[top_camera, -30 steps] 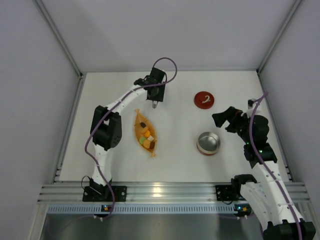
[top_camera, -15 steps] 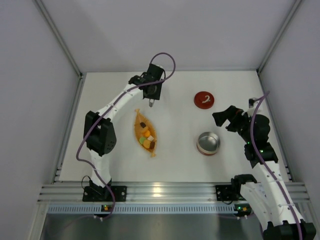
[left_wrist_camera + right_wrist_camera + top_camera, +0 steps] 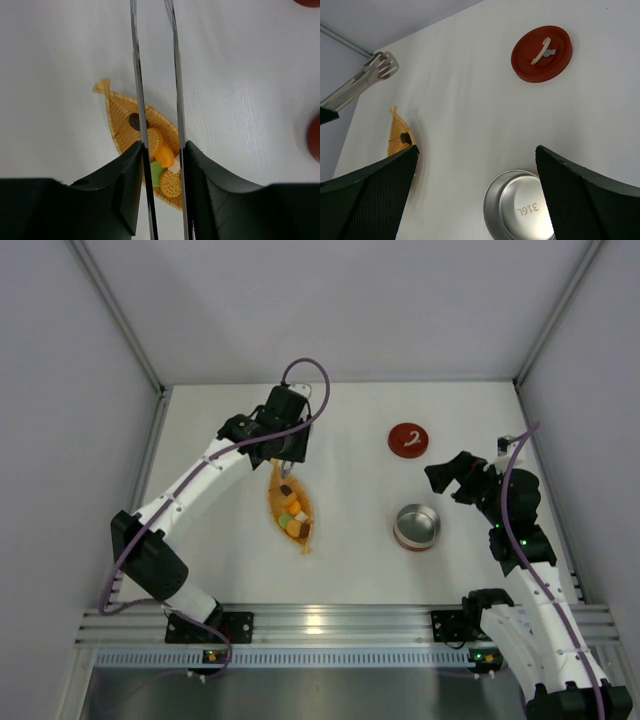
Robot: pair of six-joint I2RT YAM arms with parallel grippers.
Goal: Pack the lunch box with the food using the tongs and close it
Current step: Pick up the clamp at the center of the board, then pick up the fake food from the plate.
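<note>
The tongs (image 3: 139,100) are thin polished metal, bright and mirror-smooth. The leaf-shaped dish (image 3: 116,117) is woven orange wicker, ribbed and matt. The lunch box (image 3: 520,207) is steel with a soft satin sheen, and its lid (image 3: 555,60) is matt red. The table (image 3: 240,100) is white, matt and faintly grained. The fingers (image 3: 125,185) of the left gripper (image 3: 162,147) are smooth black plastic, while those of the right gripper (image 3: 476,148) look finely textured.

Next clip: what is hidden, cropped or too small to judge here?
Tips of the tongs: left wrist view, cut off by the top edge.
Count of the food: left wrist view, partly under the tongs and left gripper jaws; top view, too small.
Part of the lunch box: right wrist view, cut by the bottom edge.
A red patch: left wrist view, cropped at the right edge; unidentifiable.
</note>
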